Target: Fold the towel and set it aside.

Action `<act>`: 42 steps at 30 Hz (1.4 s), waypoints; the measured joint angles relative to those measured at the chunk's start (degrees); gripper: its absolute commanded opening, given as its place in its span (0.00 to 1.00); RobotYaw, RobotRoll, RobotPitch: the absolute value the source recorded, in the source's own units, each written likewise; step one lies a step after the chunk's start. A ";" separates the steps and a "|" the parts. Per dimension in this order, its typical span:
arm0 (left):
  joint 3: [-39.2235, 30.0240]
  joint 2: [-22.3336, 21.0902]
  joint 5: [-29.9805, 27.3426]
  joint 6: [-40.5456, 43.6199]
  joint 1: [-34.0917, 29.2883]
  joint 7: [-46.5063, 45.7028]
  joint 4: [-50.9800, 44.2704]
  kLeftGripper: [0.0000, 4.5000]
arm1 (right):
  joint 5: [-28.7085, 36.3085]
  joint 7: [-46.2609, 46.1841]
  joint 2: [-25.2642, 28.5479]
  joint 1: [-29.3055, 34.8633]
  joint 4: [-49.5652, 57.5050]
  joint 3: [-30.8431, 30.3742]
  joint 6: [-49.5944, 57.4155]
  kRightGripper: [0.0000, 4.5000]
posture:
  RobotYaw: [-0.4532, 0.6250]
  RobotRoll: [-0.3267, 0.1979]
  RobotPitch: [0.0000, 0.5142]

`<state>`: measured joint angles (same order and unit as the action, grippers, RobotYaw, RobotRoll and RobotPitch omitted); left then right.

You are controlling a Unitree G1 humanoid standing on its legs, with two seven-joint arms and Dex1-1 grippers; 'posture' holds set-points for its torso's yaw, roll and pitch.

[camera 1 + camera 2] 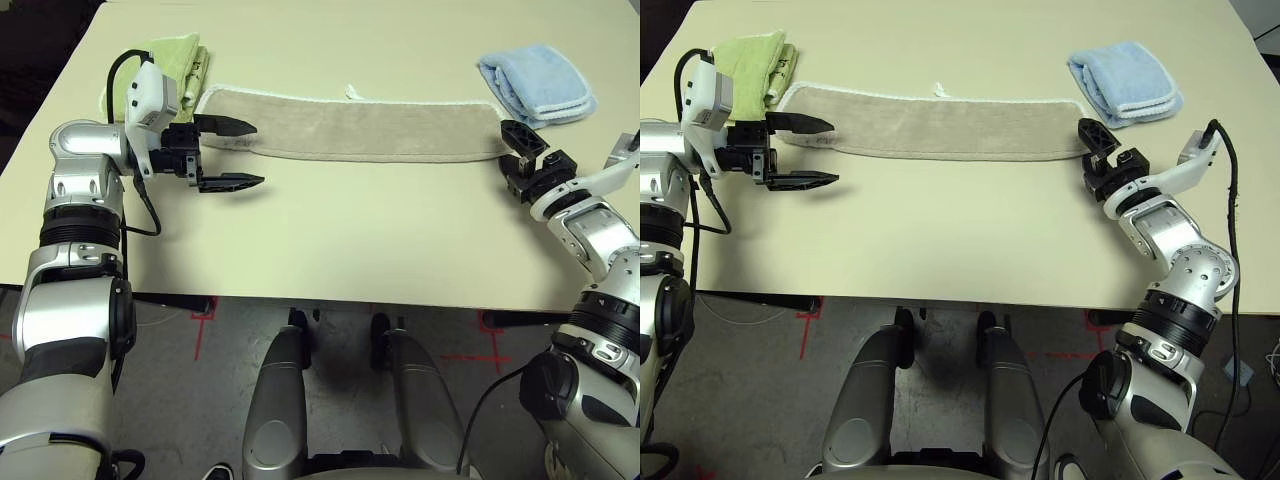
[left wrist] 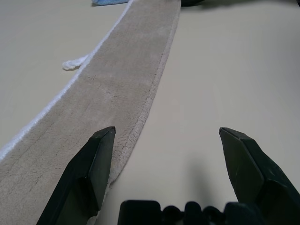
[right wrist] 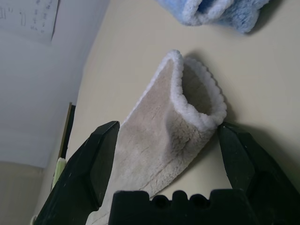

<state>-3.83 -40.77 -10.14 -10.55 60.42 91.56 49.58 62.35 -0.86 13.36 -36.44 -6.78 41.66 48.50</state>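
Note:
The beige towel (image 1: 350, 125) lies as a long narrow strip with white edging across the far half of the table (image 1: 330, 250). My left gripper (image 1: 255, 154) hovers open at the strip's left end, one finger over the cloth (image 2: 117, 84) and the other over bare table in front of it. At the strip's right end my right gripper (image 1: 1087, 150) is open. In the right wrist view its fingers stand on either side of the rounded, folded end of the towel (image 3: 159, 126), which is not clamped.
A light blue folded towel (image 1: 537, 83) sits at the far right, just beyond my right gripper. A lime-green folded towel (image 1: 175, 60) lies at the far left, behind my left wrist. A small white loop (image 1: 352, 92) sticks out from the strip's far edge.

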 measured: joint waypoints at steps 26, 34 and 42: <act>-0.02 0.54 -1.87 0.97 0.02 -0.40 0.11 1.00 | -0.20 -3.05 1.88 2.05 0.03 -2.83 -6.69 0.01 | 0.44 0.62 0.64; 0.02 0.88 -1.89 1.19 0.06 -0.64 0.11 1.00 | 1.29 -3.04 4.68 3.54 -0.04 -2.79 -5.27 0.01 | 0.43 0.62 0.64; 0.19 1.74 -1.89 1.62 1.37 -1.21 0.12 1.00 | 5.65 -1.78 11.34 6.01 0.05 -2.33 -0.88 0.01 | 0.42 0.62 0.63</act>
<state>-3.63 -39.03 -12.03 -8.93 61.79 90.35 49.70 68.00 -2.64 24.70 -30.43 -6.73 39.33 47.61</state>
